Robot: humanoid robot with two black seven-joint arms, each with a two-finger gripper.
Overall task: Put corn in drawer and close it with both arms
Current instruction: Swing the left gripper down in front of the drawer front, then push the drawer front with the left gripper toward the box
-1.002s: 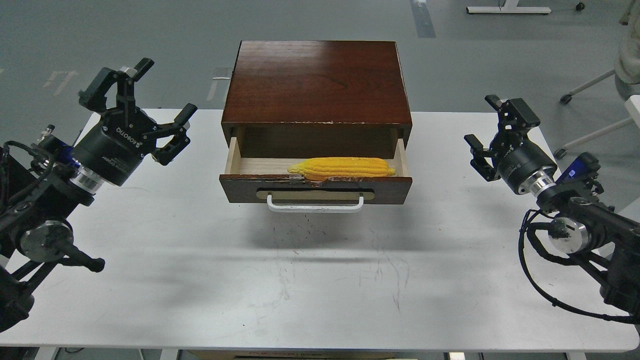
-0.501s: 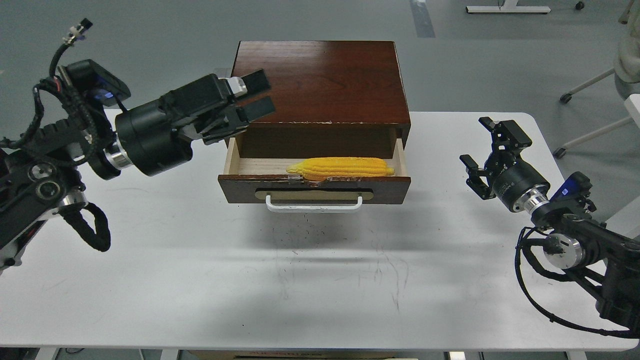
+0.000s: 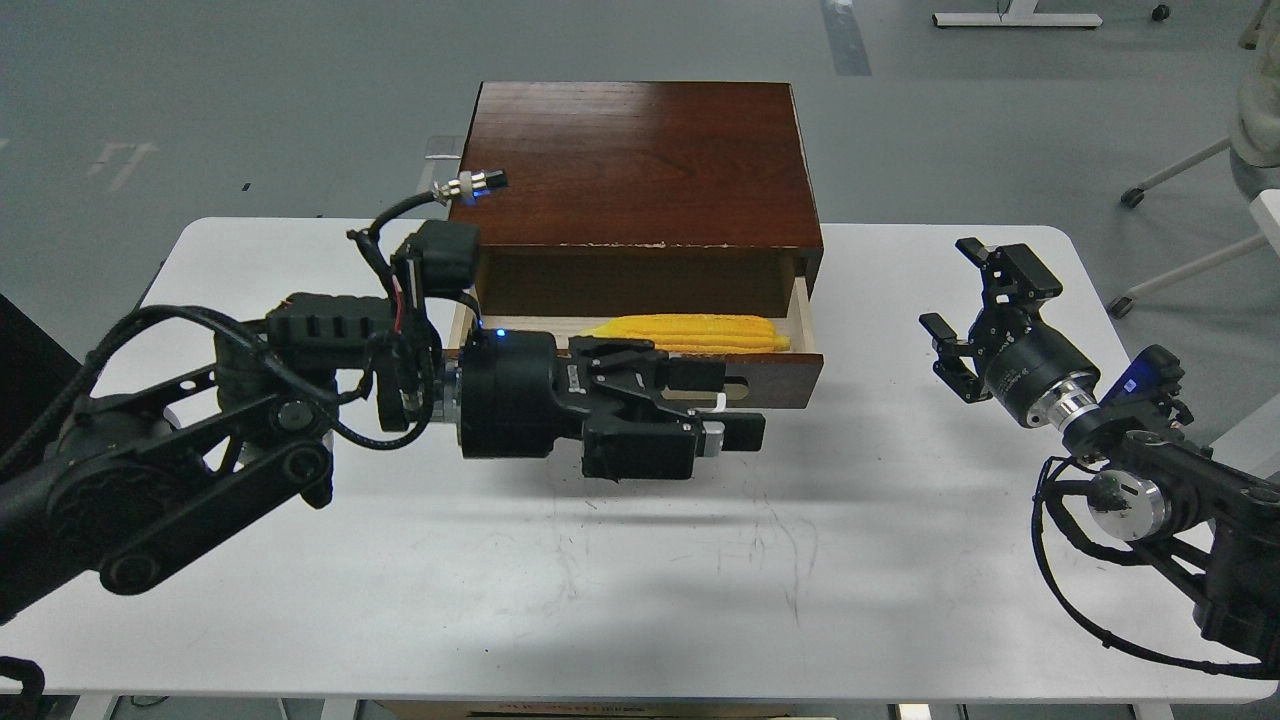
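The dark wooden box (image 3: 640, 160) stands at the back middle of the white table (image 3: 640, 580). Its drawer (image 3: 788, 376) is pulled out, and the yellow corn (image 3: 700, 332) lies lengthwise inside it, near the front. My left gripper (image 3: 735, 400) reaches across the drawer front from the left, fingers pointing right and apart. It hides most of the white handle; only a bit of the handle (image 3: 720, 400) shows between the fingers. My right gripper (image 3: 962, 292) is open and empty, hovering to the right of the drawer and apart from it.
The left arm and its cables (image 3: 250, 420) are high over the table's left half. Chair legs (image 3: 1180, 175) and a white object stand on the floor past the right table edge.
My left arm has swung from beside the box's upper left corner to in front of the drawer, covering the handle. The right gripper, drawer and corn have hardly moved.
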